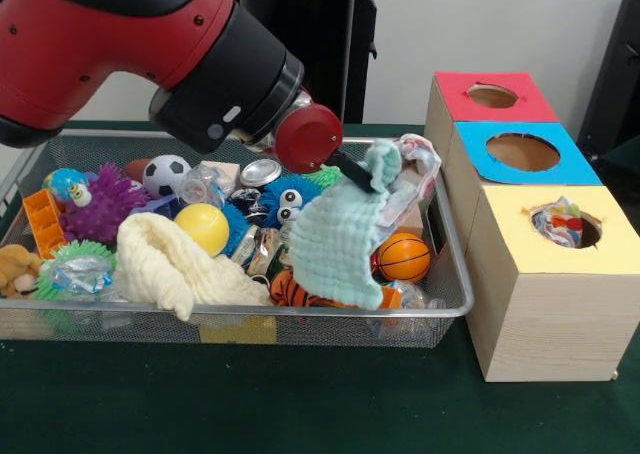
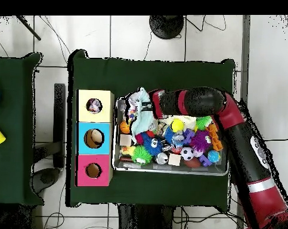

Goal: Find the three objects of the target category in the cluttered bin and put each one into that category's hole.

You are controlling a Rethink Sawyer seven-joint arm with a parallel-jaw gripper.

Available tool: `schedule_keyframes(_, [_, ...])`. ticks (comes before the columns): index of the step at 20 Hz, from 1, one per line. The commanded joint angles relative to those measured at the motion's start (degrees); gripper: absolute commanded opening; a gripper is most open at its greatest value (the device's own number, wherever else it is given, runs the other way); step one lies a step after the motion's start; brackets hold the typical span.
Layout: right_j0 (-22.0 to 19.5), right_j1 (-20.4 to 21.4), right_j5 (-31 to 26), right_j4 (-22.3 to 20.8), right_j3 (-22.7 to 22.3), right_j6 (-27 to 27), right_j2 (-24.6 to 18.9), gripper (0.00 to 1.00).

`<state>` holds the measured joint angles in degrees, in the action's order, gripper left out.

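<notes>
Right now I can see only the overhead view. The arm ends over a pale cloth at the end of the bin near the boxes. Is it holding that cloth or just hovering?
Observer: Holding it. In the front view the gripper is pinched on the mint-green cloth, which hangs from it with its lower edge down among the toys.
Operator: What's that in the yellow box's hole?
Observer: The yellow box has a bunched multicoloured cloth showing in its hole.
Operator: Is there any more cloth in the bin?
Observer: Yes, a cream cloth lies heaped in the bin, beside a yellow ball, towards the end away from the boxes.
</notes>
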<state>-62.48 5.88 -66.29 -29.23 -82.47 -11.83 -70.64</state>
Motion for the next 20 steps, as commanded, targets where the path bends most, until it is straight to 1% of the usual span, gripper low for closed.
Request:
schedule_keyframes(1, [0.3,0.5,-3.3,-0.6,4.8,-7.1,4.6,0.00])
schedule_keyframes(5, [0.3,0.3,-3.8,-0.6,5.1,-8.0,4.8,0.00])
schedule_keyframes(6, [0.3,0.3,-3.9,-0.7,5.1,-8.5,4.7,1.00])
schedule_keyframes(8, [0.4,0.8,-3.4,-0.9,4.9,-7.1,5.1,1.00])
schedule_keyframes(10, [0.0,1.5,-4.6,-1.0,4.2,-8.3,4.8,1.00])
schedule_keyframes(11, [0.1,2.2,-5.2,-1.0,4.0,-7.5,5.0,1.00])
schedule_keyframes(12, [0.2,2.5,-6.3,0.1,3.8,-5.6,5.3,1.00])
schedule_keyframes(14, [0.2,2.8,-6.6,0.7,3.2,-4.5,5.2,1.00])
schedule_keyframes(20, [0.0,4.6,-7.8,0.3,2.6,-5.7,4.9,1.00])
